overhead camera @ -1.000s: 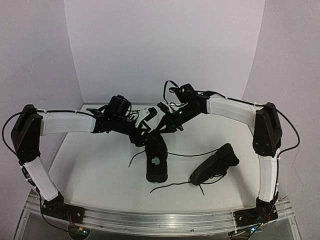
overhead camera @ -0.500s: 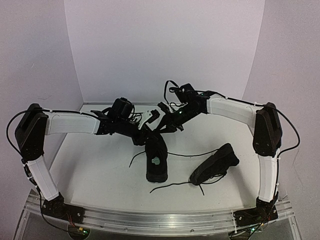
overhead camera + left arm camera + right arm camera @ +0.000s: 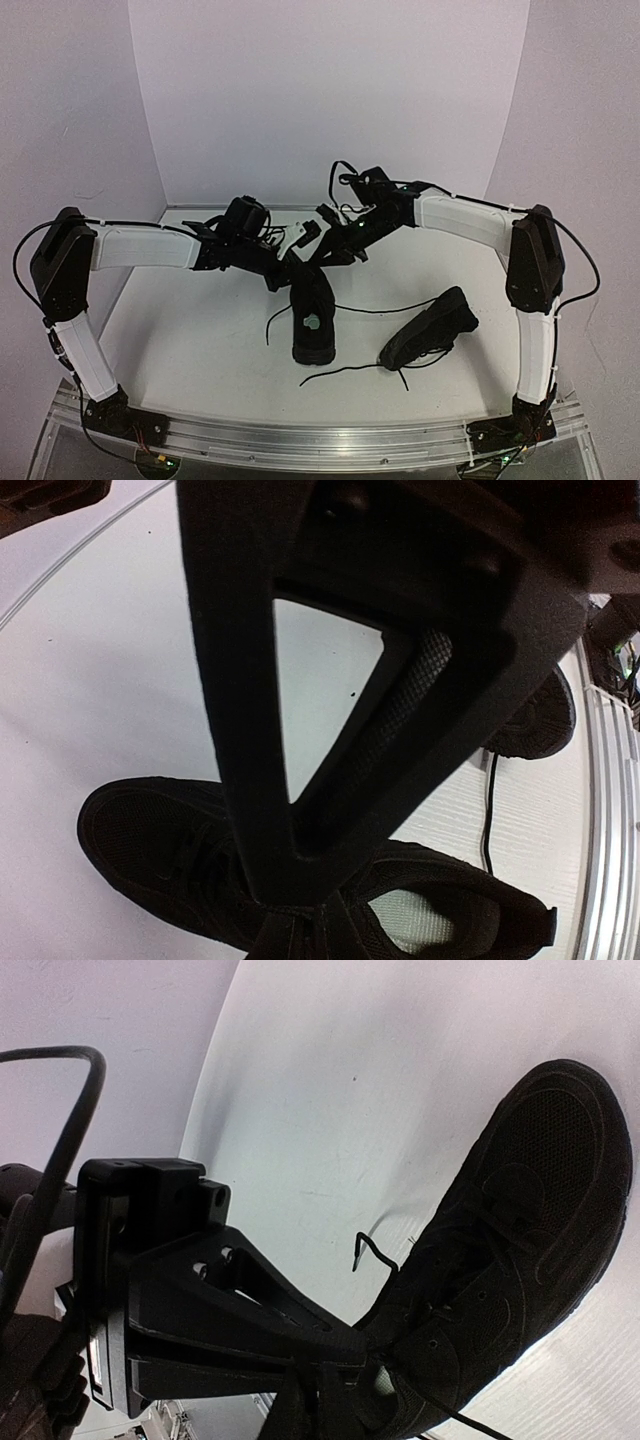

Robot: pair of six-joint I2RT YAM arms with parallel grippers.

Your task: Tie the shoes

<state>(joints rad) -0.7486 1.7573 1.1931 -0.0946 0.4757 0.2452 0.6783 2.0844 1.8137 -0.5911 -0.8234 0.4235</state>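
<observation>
One black shoe (image 3: 312, 325) stands mid-table, toe toward the arms, its pale insole (image 3: 430, 920) showing. The other shoe (image 3: 432, 325) lies tipped on its side to the right. My left gripper (image 3: 290, 268) is at the first shoe's tongue. Its fingers (image 3: 300, 885) meet in a point on the lace there. My right gripper (image 3: 322, 258) hovers right beside it, and its fingers (image 3: 318, 1400) stand almost together with only a thin slit. A free lace end (image 3: 368, 1250) curls up beside the shoe (image 3: 520, 1250).
Loose black laces trail over the white table: one (image 3: 350, 372) in front of the shoes, one (image 3: 385, 308) between them. The metal rail (image 3: 320, 440) runs along the near edge. White walls close in at the back and sides.
My left arm has slid right toward the shoe's tongue and its gripper has gone from open to shut. The right arm and both shoes have stayed put.
</observation>
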